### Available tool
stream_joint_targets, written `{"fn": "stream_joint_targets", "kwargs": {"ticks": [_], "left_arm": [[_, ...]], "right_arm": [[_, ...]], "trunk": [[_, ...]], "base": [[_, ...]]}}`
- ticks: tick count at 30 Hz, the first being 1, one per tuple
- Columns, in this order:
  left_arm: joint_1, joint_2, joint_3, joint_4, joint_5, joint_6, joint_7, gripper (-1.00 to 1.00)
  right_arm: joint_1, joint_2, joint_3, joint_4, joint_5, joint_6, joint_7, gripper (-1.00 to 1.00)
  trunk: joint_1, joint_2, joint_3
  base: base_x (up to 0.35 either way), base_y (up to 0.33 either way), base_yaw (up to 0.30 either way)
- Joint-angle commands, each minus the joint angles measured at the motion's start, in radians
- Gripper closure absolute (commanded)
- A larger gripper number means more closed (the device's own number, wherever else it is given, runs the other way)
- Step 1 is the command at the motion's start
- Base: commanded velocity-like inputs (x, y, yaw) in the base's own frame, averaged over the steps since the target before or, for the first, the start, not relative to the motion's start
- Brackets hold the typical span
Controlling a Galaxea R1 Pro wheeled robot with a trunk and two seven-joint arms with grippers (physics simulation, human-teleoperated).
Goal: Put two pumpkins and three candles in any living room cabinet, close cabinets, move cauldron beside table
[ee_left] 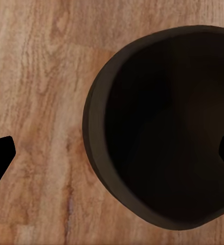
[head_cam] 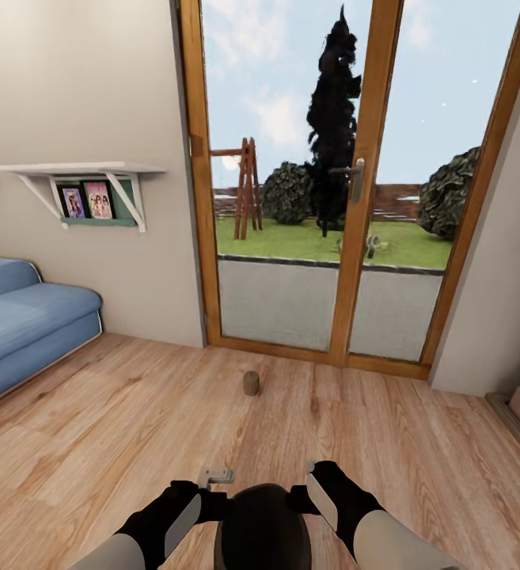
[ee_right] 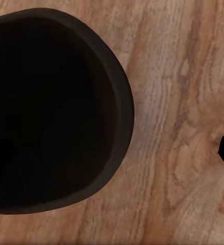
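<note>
Flanking the cauldron (head_cam: 261, 526), the left gripper (ee_left: 112, 153) and right gripper (head_cam: 321, 484) both show fingers apart. A candle (head_cam: 250, 383) stands ahead on the floor (head_cam: 133, 412). Advise closing evenly on opposite rim walls before lifting.

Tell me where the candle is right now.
In the head view, the candle stands alone on the wooden floor, in front of the glass door, ahead of the cauldron between the arms.

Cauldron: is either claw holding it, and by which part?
Neither claw holds it. The left claw straddles the cauldron rim, fingers wide apart, not pinching; the right claw is beside it.
</note>
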Motion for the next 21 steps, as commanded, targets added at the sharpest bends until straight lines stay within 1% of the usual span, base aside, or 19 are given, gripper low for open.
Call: {"fn": "stream_joint_targets", "kwargs": {"ticks": [1,17,21], "left_arm": [[-0.001,0.001,-0.008,-0.002,0.011,0.004,0.009,-1.0],[-0.001,0.002,-0.007,-0.011,0.011,-0.001,0.009,-1.0],[-0.001,0.002,-0.007,-0.011,0.011,-0.01,0.007,-1.0]], "right_arm": [[-0.001,0.0,0.005,-0.001,-0.011,0.004,-0.009,-1.0],[-0.001,0.0,0.005,-0.001,-0.011,0.003,-0.008,-1.0],[-0.001,0.0,0.005,-0.001,-0.011,0.0,-0.008,-1.0]], "trunk": [[0.004,-0.008,-0.004],[0.065,-0.12,-0.054],[0.08,-0.148,-0.067]], "base": [[0.0,0.0,0.0],[0.0,0.0,0.0],[0.0,0.0,0.0]]}}
